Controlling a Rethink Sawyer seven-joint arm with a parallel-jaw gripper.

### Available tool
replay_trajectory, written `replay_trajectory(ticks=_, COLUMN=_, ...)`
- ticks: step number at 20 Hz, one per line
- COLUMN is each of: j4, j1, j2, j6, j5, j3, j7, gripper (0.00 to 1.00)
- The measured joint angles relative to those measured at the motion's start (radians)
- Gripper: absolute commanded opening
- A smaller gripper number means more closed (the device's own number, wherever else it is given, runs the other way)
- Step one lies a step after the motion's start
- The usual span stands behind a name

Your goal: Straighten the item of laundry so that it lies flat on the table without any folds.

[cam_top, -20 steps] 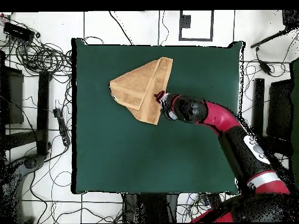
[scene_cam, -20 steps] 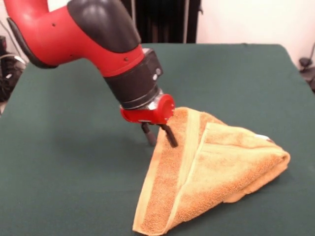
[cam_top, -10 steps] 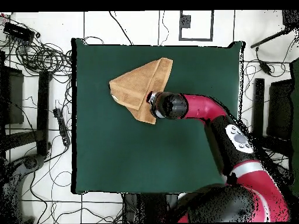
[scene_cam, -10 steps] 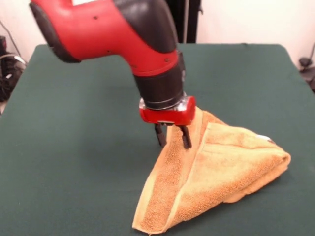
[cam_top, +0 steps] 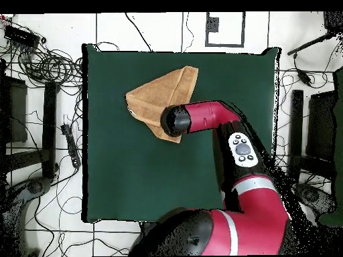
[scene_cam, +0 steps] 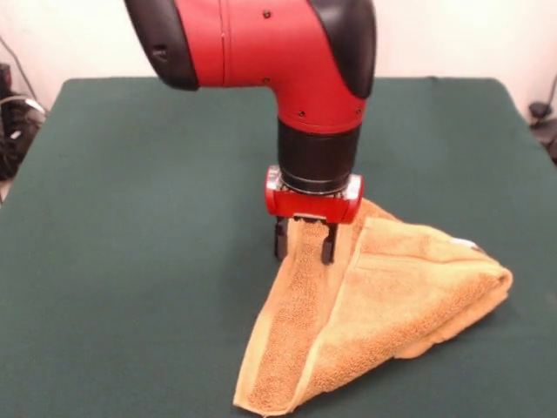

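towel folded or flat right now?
Folded. The towel lies as a rough triangle with an upper layer doubled over the lower one on the table; the gripper stands open over its far corner.

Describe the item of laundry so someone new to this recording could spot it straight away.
Start from the dark green table and follow the red arm down to its open gripper, which straddles a strip of cloth. That cloth is the towel: golden-orange terry, folded into a rough triangle with a paler band along one edge, the only thing lying on the table.

Even indoor light, soft shadows, mild blur
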Motion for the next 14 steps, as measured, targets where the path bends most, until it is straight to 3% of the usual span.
replay_trajectory(ticks=3, j4=-0.016, j1=0.0, j2=0.003, j6=0.0, j5=0.006, j3=-0.019, j7=0.0, gripper=1.0)
replay_trajectory(ticks=4, j4=-0.021, j1=-0.003, j2=0.004, j6=0.0, j5=0.009, j3=-0.025, j7=0.0, gripper=0.0)
replay_trajectory(ticks=14, j4=-0.023, j1=-0.058, j2=0.006, j6=0.0, j5=0.046, j3=-0.027, j7=0.0, gripper=0.0)
